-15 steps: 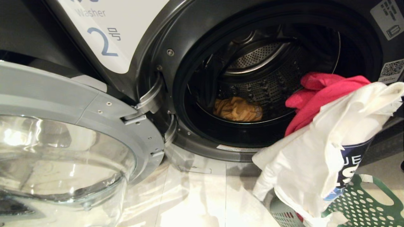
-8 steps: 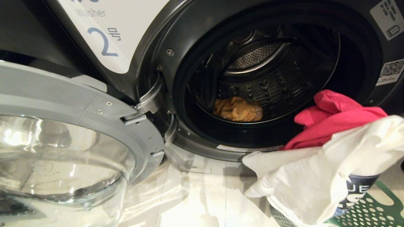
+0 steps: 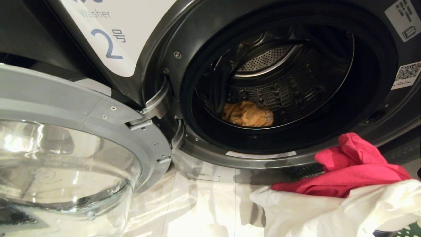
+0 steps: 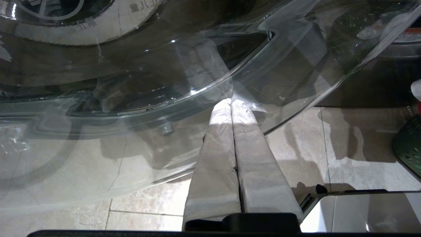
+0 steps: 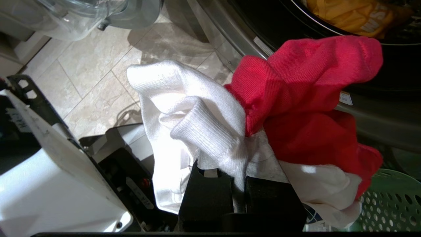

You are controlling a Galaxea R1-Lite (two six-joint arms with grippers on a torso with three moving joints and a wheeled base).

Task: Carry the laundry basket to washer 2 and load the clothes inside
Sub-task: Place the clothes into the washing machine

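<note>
While washer 2 (image 3: 108,42) reads "Washer 2", right tool (image 5: 239,184) clamps white shirt (image 5: 197,125).

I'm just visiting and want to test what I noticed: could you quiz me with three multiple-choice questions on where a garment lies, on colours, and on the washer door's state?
1. Where is the yellow garment?
A on the floor
B in the drum
C in the basket

2. Which colours does the right gripper hold?
A red and white
B blue and green
C yellow and black

3. The door of washer 2 is:
A shut
B missing
C open

B: it lies on the drum's perforated bottom.
A: red garment and white shirt bunch at its fingers.
C: swung aside, mouth uncovered.
</note>
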